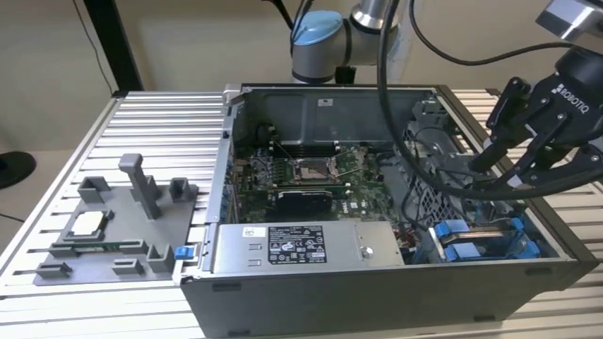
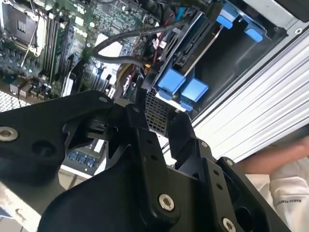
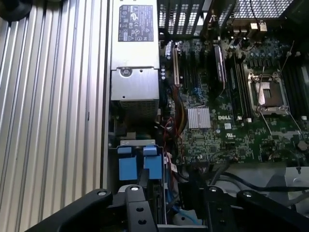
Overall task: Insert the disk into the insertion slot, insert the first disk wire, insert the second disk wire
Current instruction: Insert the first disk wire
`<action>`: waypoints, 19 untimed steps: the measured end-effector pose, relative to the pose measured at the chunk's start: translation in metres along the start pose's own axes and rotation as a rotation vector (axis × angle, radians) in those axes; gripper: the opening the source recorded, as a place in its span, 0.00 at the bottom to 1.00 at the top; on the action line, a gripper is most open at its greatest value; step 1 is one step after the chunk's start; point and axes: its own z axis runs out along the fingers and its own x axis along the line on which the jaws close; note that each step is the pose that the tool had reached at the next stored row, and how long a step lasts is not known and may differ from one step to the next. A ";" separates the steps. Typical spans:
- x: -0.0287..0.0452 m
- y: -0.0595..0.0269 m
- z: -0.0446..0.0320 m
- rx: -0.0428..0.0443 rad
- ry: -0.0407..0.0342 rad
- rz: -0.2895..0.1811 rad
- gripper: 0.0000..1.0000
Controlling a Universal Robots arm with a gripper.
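Case [image 1: 377,300] on the surface [image 1: 160,113], disk [image 1: 471,240] in its corner at the exterior view's right, power supply [image 1: 296,247] just beside

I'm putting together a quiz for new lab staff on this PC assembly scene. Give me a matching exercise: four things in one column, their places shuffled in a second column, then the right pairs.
Things:
1. disk
2. power-supply box
3. grey fixture tray
4. processor socket

Places:
A. on the table outside the case, exterior view's left
B. middle of the motherboard
C. in the case's near corner, exterior view's right
D. along the case's near wall, label up

Pairs: 1-C, 2-D, 3-A, 4-B
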 end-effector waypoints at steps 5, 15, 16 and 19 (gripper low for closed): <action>0.0006 0.0095 0.0032 0.0503 -0.0008 -0.002 1.00; -0.0024 0.0195 0.0073 0.2189 -0.0070 -0.009 1.00; -0.0026 0.0217 0.0083 0.2300 -0.0078 -0.010 1.00; -0.0035 0.0300 0.0123 0.2567 -0.0087 -0.011 1.00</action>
